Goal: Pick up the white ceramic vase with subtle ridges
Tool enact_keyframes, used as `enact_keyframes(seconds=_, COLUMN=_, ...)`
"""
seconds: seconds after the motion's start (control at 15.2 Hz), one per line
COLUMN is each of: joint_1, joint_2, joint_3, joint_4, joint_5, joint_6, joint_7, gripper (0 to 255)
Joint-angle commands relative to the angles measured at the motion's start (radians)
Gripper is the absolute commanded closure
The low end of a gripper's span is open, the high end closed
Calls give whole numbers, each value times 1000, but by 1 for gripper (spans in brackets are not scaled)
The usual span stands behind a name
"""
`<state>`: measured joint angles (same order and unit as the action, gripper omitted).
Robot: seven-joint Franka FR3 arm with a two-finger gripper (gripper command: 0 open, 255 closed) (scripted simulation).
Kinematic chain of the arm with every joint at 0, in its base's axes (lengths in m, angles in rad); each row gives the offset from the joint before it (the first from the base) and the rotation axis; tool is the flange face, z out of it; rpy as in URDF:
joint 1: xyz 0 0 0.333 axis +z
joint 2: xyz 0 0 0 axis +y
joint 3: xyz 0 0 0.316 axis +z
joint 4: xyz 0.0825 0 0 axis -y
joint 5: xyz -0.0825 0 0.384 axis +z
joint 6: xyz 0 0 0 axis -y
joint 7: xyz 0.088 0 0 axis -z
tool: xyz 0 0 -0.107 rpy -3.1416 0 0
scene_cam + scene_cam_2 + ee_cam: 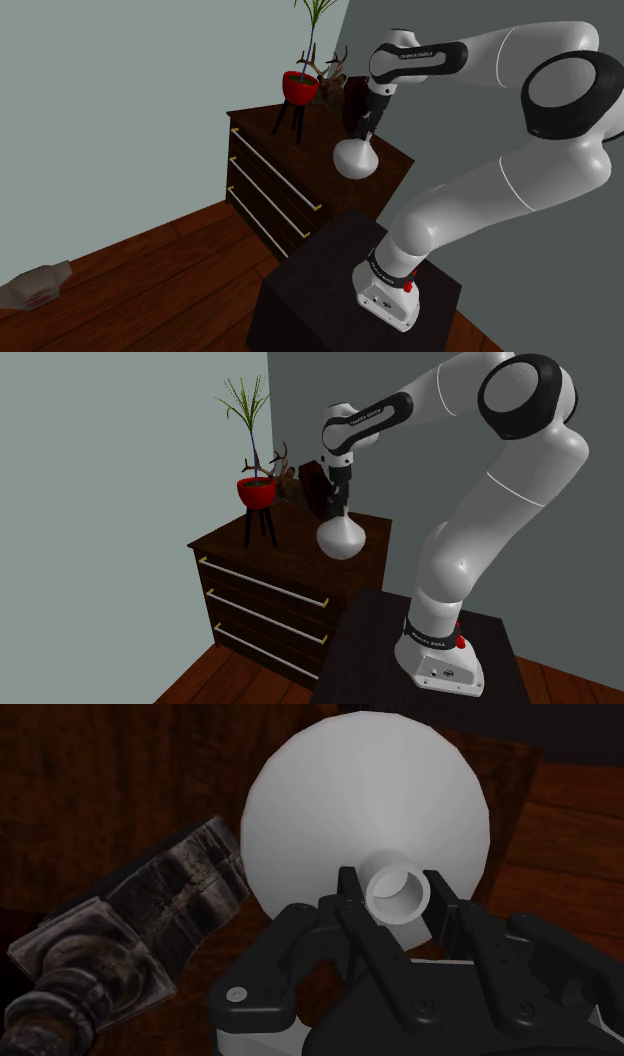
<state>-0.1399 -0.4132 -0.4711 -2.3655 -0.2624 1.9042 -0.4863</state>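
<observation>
vase [341, 539] neck partly hidden by claw [342, 509] | pale object [38, 286] cut by edge | dresser [262, 590] corner behind stand [372, 652]

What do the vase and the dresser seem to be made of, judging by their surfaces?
Vase: plain white, smooth and matte, with soft shading and no gloss. It could be ceramic, but the look leaves this open.
Dresser: dark brown wood, judging by the grain streaks on its top and front. The thin pale strips across the drawers look like metal, perhaps brass.
</observation>
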Motion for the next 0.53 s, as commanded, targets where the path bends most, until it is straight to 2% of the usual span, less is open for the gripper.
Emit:
enact_keyframes(seconds=0.0, joint_1=1, joint_2=-11, joint_3=8, joint_4=23, joint_5=2, joint_6=-33, joint_7=1, gripper=255)
enact_keyframes(seconds=0.33, joint_1=3, joint_2=-24, joint_3=20, joint_4=79, joint_5=7, joint_6=-103, joint_7=-2, gripper=255)
enact_keyframes(seconds=0.46, joint_1=3, joint_2=-25, joint_3=20, joint_4=81, joint_5=7, joint_6=-105, joint_7=-2, gripper=255)
